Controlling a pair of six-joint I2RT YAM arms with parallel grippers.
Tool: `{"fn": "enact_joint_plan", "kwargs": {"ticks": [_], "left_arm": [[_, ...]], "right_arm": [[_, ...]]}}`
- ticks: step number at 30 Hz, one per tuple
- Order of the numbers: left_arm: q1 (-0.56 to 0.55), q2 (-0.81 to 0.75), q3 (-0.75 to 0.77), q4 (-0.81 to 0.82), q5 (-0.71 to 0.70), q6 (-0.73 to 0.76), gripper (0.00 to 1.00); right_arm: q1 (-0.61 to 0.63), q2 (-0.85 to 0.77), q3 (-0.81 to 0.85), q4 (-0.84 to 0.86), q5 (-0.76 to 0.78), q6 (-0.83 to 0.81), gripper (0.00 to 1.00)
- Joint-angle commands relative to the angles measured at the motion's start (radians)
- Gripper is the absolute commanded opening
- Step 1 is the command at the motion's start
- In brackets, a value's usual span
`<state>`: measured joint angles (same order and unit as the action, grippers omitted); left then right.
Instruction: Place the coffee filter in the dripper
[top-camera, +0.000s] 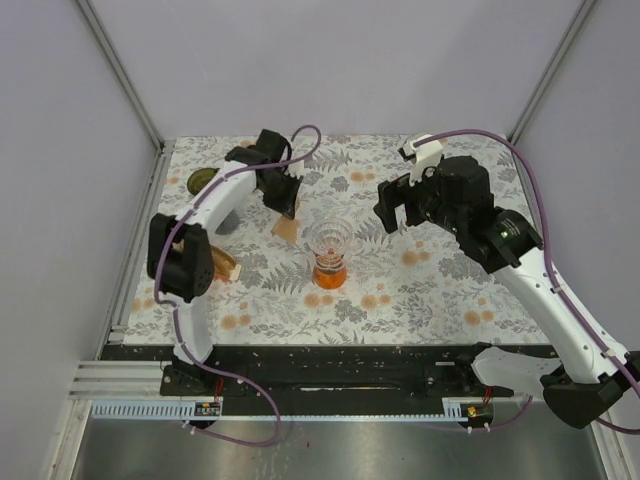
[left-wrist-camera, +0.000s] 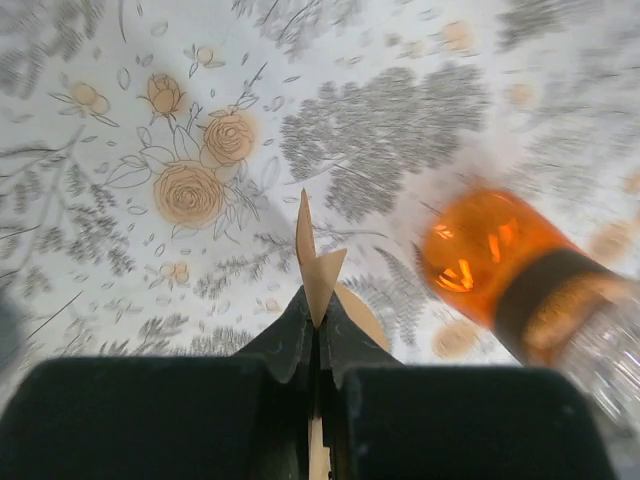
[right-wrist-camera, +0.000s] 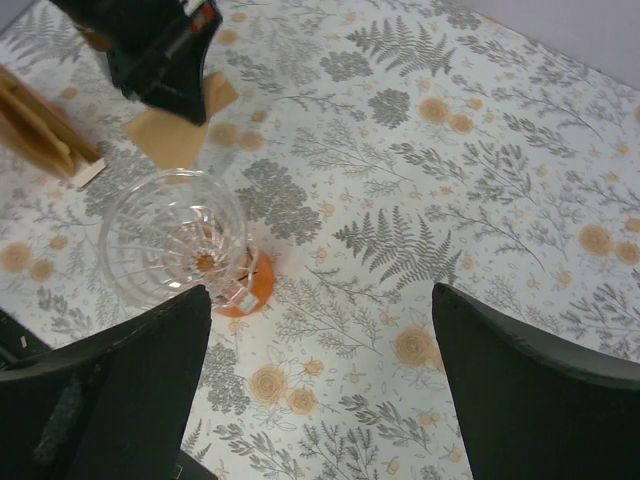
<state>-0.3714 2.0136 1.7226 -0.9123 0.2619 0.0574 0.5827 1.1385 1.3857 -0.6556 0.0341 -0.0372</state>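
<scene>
A clear glass dripper (top-camera: 329, 240) stands on an orange carafe (top-camera: 329, 273) at the table's middle; both also show in the right wrist view, the dripper (right-wrist-camera: 172, 235) above the carafe (right-wrist-camera: 250, 290). My left gripper (top-camera: 284, 200) is shut on a brown paper coffee filter (top-camera: 286, 230), held just left of the dripper. In the left wrist view the filter (left-wrist-camera: 318, 265) pokes out between my shut fingertips, with the carafe (left-wrist-camera: 500, 265) to the right. My right gripper (top-camera: 400, 205) is open and empty, hovering right of the dripper.
A wooden holder with more filters (top-camera: 224, 264) sits at the left, also in the right wrist view (right-wrist-camera: 40, 125). A dark round lid (top-camera: 201, 181) lies at the back left. The floral tablecloth (top-camera: 430, 290) covers the table.
</scene>
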Motion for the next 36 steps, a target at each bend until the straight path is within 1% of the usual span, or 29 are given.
{"fn": "enact_joint_plan", "kwargs": {"ticks": [1,4,7,9,11,14,15,17,18,19,20,22,23,25,27,30,34,36], "left_arm": [[0.019,-0.283,0.104,-0.062,0.199,0.104,0.01],[0.019,-0.383,0.135,-0.118,0.307,0.163,0.02],[0.019,-0.467,0.187,-0.209,0.4,0.234,0.03],[0.017,-0.522,0.2,-0.247,0.451,0.263,0.03],[0.006,-0.587,0.193,-0.263,0.487,0.278,0.04],[-0.043,-0.648,0.175,-0.281,0.516,0.285,0.04],[-0.06,-0.665,0.17,-0.286,0.525,0.288,0.04],[-0.09,-0.693,0.161,-0.307,0.551,0.297,0.05],[-0.109,-0.708,0.155,-0.309,0.556,0.295,0.05],[-0.127,-0.722,0.149,-0.309,0.557,0.292,0.05],[-0.141,-0.731,0.144,-0.307,0.56,0.288,0.05],[-0.159,-0.745,0.138,-0.309,0.573,0.279,0.05],[-0.164,-0.753,0.141,-0.31,0.579,0.277,0.05],[-0.17,-0.762,0.143,-0.318,0.586,0.277,0.05],[-0.179,-0.771,0.14,-0.318,0.582,0.28,0.04],[-0.195,-0.773,0.14,-0.316,0.57,0.283,0.04],[-0.205,-0.763,0.141,-0.318,0.568,0.28,0.04],[-0.208,-0.765,0.14,-0.318,0.56,0.28,0.04]], "right_arm": [[-0.004,-0.034,0.041,0.034,-0.178,-0.029,0.98],[-0.004,-0.033,0.075,0.039,-0.295,-0.056,0.97],[-0.004,-0.037,0.099,0.059,-0.408,-0.073,0.93],[-0.006,-0.036,0.108,0.085,-0.503,-0.076,0.87],[-0.004,-0.023,0.113,0.134,-0.652,-0.063,0.81],[0.0,-0.003,0.104,0.244,-0.775,-0.003,0.76],[0.005,0.006,0.104,0.281,-0.786,0.012,0.75],[0.022,0.024,0.107,0.341,-0.795,0.031,0.67],[0.034,0.041,0.108,0.376,-0.815,0.08,0.63],[0.054,0.056,0.113,0.399,-0.832,0.089,0.63],[0.083,0.078,0.125,0.401,-0.835,0.082,0.63],[0.149,0.115,0.163,0.349,-0.813,0.043,0.65],[0.16,0.127,0.177,0.331,-0.816,0.005,0.66],[0.161,0.13,0.182,0.323,-0.818,0.005,0.66],[0.161,0.129,0.174,0.327,-0.82,0.002,0.62],[0.169,0.153,0.179,0.343,-0.864,0.029,0.59],[0.174,0.179,0.196,0.333,-0.841,0.031,0.45],[0.175,0.182,0.196,0.347,-0.867,0.031,0.44]]}}
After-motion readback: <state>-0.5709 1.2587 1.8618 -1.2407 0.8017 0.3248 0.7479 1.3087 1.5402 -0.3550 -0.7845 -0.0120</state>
